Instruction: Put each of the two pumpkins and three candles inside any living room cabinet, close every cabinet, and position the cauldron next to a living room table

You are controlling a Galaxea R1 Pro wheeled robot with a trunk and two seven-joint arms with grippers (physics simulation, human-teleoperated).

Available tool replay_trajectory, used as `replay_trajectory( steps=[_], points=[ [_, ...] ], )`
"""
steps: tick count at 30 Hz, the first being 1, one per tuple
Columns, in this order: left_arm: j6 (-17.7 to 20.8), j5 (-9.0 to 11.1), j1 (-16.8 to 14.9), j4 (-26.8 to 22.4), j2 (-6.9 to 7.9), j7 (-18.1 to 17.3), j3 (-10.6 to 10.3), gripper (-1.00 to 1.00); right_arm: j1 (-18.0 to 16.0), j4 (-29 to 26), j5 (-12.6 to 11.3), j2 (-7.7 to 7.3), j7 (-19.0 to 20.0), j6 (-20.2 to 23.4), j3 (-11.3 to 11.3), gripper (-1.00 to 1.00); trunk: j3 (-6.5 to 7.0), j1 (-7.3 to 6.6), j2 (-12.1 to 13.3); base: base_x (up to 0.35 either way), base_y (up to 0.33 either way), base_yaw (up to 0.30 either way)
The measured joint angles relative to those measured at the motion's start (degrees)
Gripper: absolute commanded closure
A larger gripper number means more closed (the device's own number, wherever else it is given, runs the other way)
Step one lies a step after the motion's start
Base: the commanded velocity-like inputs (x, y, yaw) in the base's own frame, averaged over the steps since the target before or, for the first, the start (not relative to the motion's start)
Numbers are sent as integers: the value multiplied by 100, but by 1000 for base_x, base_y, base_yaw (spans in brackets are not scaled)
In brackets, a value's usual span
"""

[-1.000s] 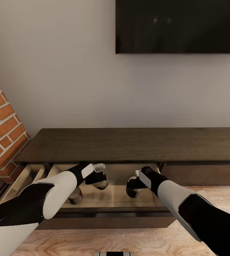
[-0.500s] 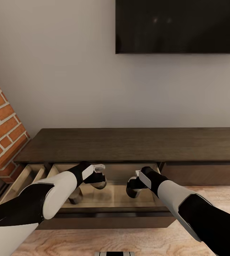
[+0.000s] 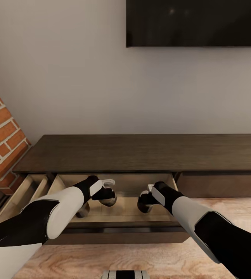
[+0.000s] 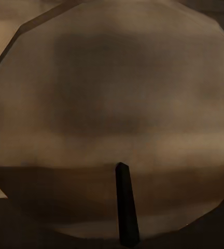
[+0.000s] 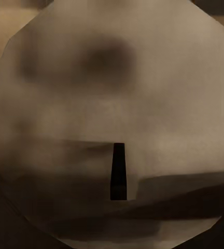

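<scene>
The torso is leaning forward, carrying the head camera and both arms; both grippers, left gripper (image 3: 109, 197) and right gripper (image 3: 144, 201), are staying over the open cabinet (image 3: 141, 153) drawer, each holding 1 candle (image 4: 112, 119) (grip hidden, cannot tell).

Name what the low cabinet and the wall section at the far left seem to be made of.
Cabinet: seemingly dark-brown wood, matt; faint grain lines run along its top. Wall section: apparently red brick, rough, with pale mortar joints between the blocks.

Cabinet (image 3: 141, 153): dark brown wood, matt, faint grain. Drawer (image 3: 125, 211) inside: paler tan wood, smooth. Floor (image 3: 113, 259): light grained wood. Brick (image 3: 1, 135) at 9 o'clock: rough. Screen (image 3: 195, 23): glossy black.
</scene>
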Motion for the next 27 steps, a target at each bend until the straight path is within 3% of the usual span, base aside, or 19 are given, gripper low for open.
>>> replay_trajectory(
  steps=[7, 13, 27],
  points=[
    [0, 1, -1, -2, 0, -1, 4, 100, 7, 20, -10, 27, 0, -93, -1, 100, -30, 2, -2, 0, 0, 30],
    [-1, -1, -1, -1, 0, -1, 0, 100, 8, 60, -13, 237, 0, -97, -10, 100, -64, 2, -2, 0, 0, 75],
    [-7, -7, 1, -1, -1, 1, -10, 100, 9, 69, -10, 263, -1, -96, -8, 100, -67, 2, -2, 0, 0, -27]
  ],
)
